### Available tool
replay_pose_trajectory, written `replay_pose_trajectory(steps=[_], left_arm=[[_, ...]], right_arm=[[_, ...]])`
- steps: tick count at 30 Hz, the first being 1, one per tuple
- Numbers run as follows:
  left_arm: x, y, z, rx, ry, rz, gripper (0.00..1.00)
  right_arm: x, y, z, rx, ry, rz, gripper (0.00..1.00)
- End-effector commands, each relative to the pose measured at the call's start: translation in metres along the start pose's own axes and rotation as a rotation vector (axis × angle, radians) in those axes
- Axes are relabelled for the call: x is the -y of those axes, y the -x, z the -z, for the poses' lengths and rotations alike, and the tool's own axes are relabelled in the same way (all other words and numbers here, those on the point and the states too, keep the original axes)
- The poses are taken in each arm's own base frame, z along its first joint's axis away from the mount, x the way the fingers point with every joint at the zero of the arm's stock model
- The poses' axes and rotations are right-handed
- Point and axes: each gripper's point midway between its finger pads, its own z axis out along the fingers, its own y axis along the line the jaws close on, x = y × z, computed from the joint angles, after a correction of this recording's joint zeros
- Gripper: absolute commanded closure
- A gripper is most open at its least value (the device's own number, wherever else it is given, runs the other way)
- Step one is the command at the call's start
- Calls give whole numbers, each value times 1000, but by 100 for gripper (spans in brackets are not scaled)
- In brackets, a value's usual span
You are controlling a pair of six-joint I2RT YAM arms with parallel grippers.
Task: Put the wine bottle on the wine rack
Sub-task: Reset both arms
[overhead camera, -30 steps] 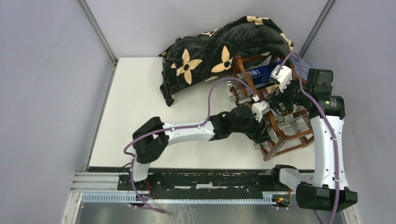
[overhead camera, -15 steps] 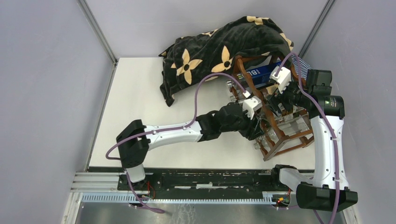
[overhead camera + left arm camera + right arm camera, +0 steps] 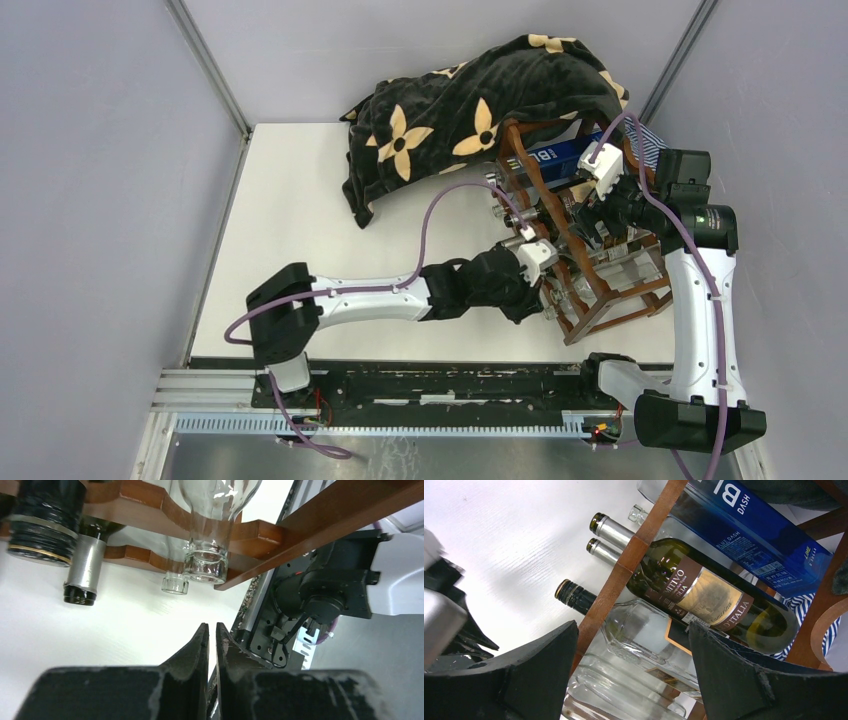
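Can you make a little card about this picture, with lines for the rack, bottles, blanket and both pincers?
Rack: dark reddish-brown wooden wine rack with wavy rails
Bottles: clear glass bottle, green wine bottle with brown label, blue bottle, all lying in the rack
Blanket: black blanket with tan flowers, draped over the rack's far end
Left pincer: shut, empty, near the bottle necks
Right pincer: open, above the bottles

Blanket (image 3: 470, 110): black plush with tan flower shapes, heaped at the far edge of my surface, one corner trailing toward the middle.
Surface (image 3: 300, 220): white and matte.
Blue pack (image 3: 744, 525): glossy, printed BLUE DASH in white, lying tilted.
Striped cloth (image 3: 806, 607): blue and white, just beside the blue pack.
Walls (image 3: 90, 200): plain grey, around me.
Rail (image 3: 400, 420): ribbed metal along my near edge.
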Motion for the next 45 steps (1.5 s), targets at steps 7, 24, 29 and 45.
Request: replay_pose_trajectory(steps=[7, 24, 29, 45], left_arm=[[4, 12, -30, 16, -7, -26, 85], [8, 32, -45, 53, -22, -26, 84], [-4, 24, -21, 60, 34, -31, 77], [-98, 125, 188, 387, 307, 12, 8]], right_arm=[[2, 20, 11, 54, -27, 30, 12], [2, 22, 13, 58, -33, 30, 12], [3, 28, 17, 72, -38, 47, 12], [14, 124, 45, 476, -124, 187, 2]])
